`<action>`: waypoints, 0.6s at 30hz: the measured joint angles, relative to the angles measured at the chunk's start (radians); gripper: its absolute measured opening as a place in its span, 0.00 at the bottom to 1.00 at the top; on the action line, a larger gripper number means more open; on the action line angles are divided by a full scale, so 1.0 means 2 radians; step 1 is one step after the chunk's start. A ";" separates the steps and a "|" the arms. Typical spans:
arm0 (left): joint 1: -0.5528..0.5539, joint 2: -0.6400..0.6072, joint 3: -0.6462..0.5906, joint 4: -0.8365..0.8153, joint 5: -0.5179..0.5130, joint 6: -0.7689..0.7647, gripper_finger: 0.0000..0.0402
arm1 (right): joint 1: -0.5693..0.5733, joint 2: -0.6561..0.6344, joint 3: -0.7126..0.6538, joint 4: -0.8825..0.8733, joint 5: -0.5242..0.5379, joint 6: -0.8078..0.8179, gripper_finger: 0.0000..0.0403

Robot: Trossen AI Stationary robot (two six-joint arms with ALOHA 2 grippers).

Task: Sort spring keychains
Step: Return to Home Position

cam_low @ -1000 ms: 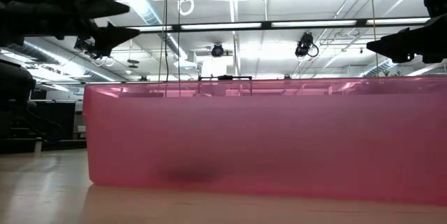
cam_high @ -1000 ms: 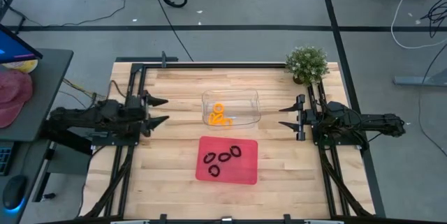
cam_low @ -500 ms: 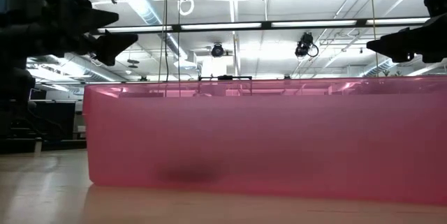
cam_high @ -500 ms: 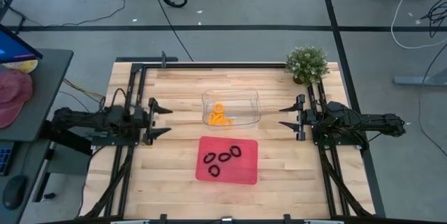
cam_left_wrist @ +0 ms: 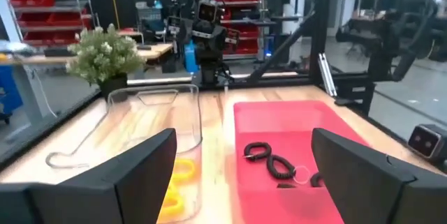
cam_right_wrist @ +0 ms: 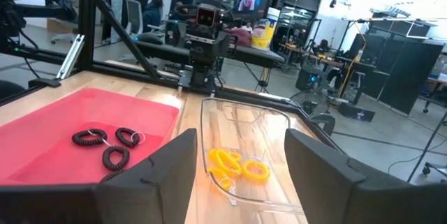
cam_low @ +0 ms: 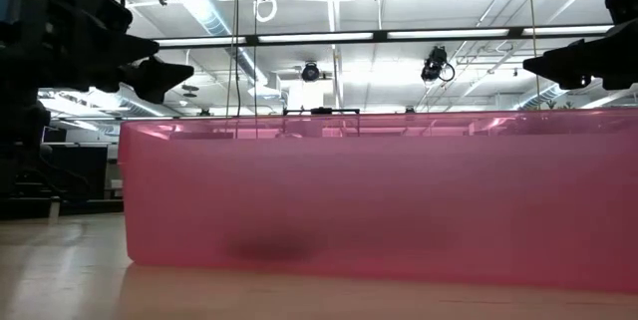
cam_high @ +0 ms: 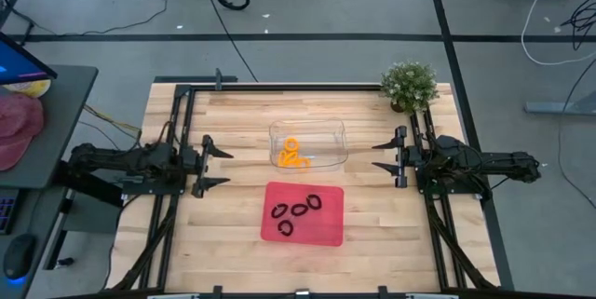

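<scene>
Left claw (cam_high: 222,168): released, fingers spread wide, nothing between them. It sits above the left part of the bench (cam_high: 233,234), tips pointing toward the middle.

Right claw (cam_high: 377,158): also released and empty, above the right part of the bench, tips facing the left claw across the bins. Neither claw touches a bin.

Between the claws, toward the far side of the bench: clear bin (cam_high: 331,131). The orange spring keychains (cam_high: 294,155) lie inside it in one clump near its left half. They overlap, so the count cannot be read.

On the near side of the clear bin, and close to it: red bin (cam_high: 331,234). Four black spring keychains (cam_high: 298,210) lie on its floor around its middle. Three form a loose row and the fourth lies apart, nearer the front edge. The left wrist view confirms black coils in the red bin and orange coils in the clear one. No keychain is seen loose on the bench.

In the low view the red bin's wall fills much of the frame, and its contents show through only as a faint dark blur.

Far right corner of the bench: small potted plant (cam_high: 408,85), upright.
</scene>
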 joint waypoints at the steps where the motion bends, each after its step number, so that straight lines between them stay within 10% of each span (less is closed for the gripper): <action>1: 0.000 0.000 0.000 0.002 0.000 -0.010 0.84 | 0.000 0.000 0.000 0.000 0.000 0.000 0.55; 18: 0.000 0.000 0.000 0.006 -0.004 -0.091 0.84 | 0.000 0.000 0.000 0.001 0.000 0.000 0.55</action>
